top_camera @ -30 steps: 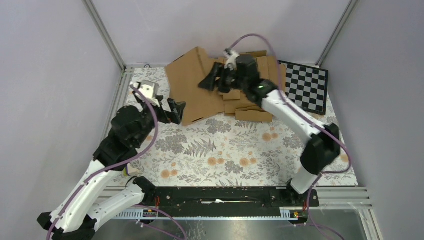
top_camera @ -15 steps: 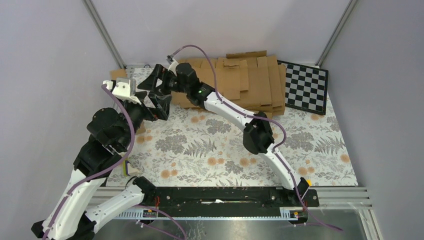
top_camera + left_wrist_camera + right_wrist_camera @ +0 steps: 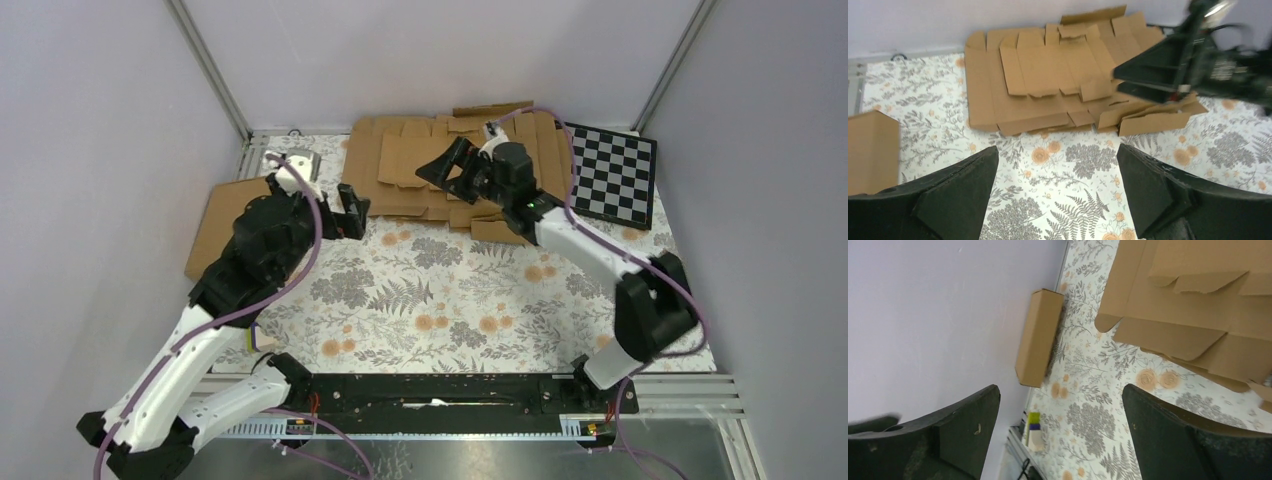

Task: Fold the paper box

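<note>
The paper box [image 3: 226, 222] lies folded into a closed brown rectangular box at the table's left edge, by the wall. It shows at the left edge of the left wrist view [image 3: 870, 150] and by the wall in the right wrist view [image 3: 1040, 335]. My left gripper [image 3: 350, 212] is open and empty over the flowered cloth, right of the box [image 3: 1058, 185]. My right gripper [image 3: 450, 170] is open and empty above the pile of flat blanks, pointing left [image 3: 1060, 430].
A pile of flat brown cardboard blanks [image 3: 455, 170] lies at the back centre [image 3: 1048, 85]. A black-and-white checkerboard [image 3: 612, 172] lies at the back right. A small green and purple item [image 3: 1034, 432] sits at the left table rail. Grey walls stand close on the left and back.
The right arm has swung back from the far left to above the blank pile. The box now lies at the left edge, free of both grippers. The left gripper moved right.
</note>
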